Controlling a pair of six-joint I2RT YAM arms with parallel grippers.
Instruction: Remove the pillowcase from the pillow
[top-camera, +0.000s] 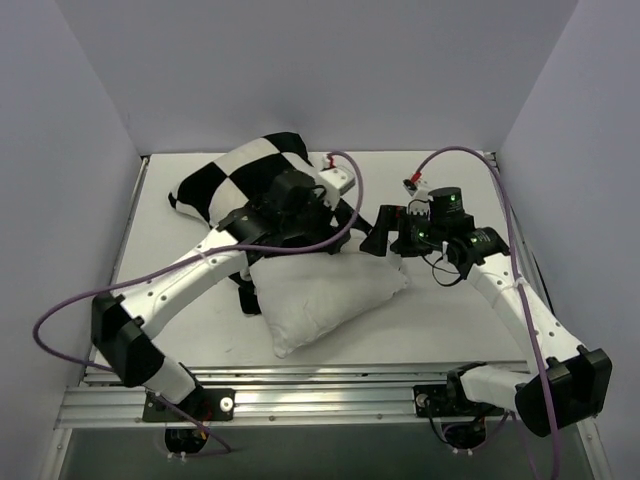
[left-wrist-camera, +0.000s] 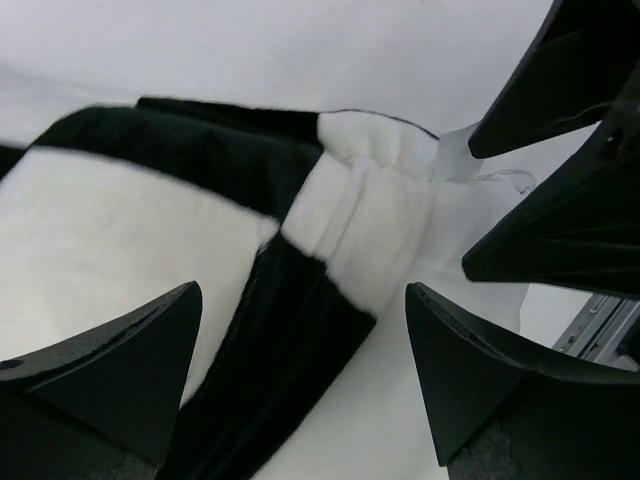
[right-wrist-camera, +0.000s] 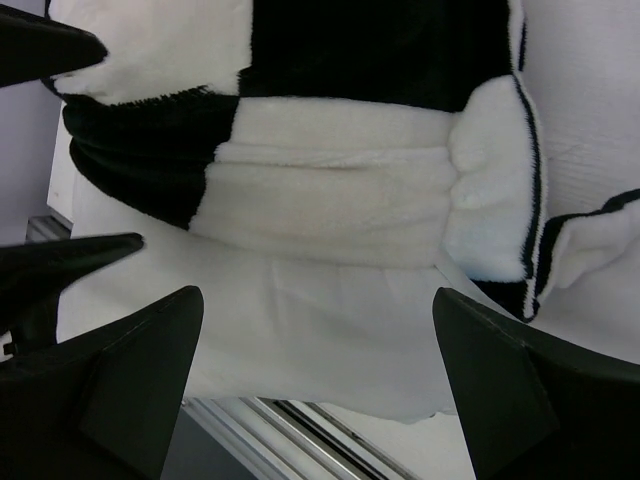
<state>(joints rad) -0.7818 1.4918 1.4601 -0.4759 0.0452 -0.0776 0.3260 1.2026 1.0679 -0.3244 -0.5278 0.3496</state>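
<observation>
The black-and-white checkered pillowcase (top-camera: 235, 175) lies bunched at the back left and still covers the far end of the plain white pillow (top-camera: 325, 295), which sticks out toward the front. My left gripper (top-camera: 325, 232) is open over the pillowcase's hem; in the left wrist view (left-wrist-camera: 302, 300) a black band of pillowcase (left-wrist-camera: 290, 360) and white pillow (left-wrist-camera: 420, 250) lie between its fingers. My right gripper (top-camera: 378, 238) is open, facing the left one from the right. In the right wrist view (right-wrist-camera: 318, 300) bare pillow (right-wrist-camera: 320, 330) lies between its fingers, below the pillowcase (right-wrist-camera: 350, 190).
Grey enclosure walls (top-camera: 70, 150) close in the left, back and right of the white table (top-camera: 450, 320). An aluminium rail (top-camera: 300, 385) runs along the near edge. Purple cables (top-camera: 470, 155) loop above both arms.
</observation>
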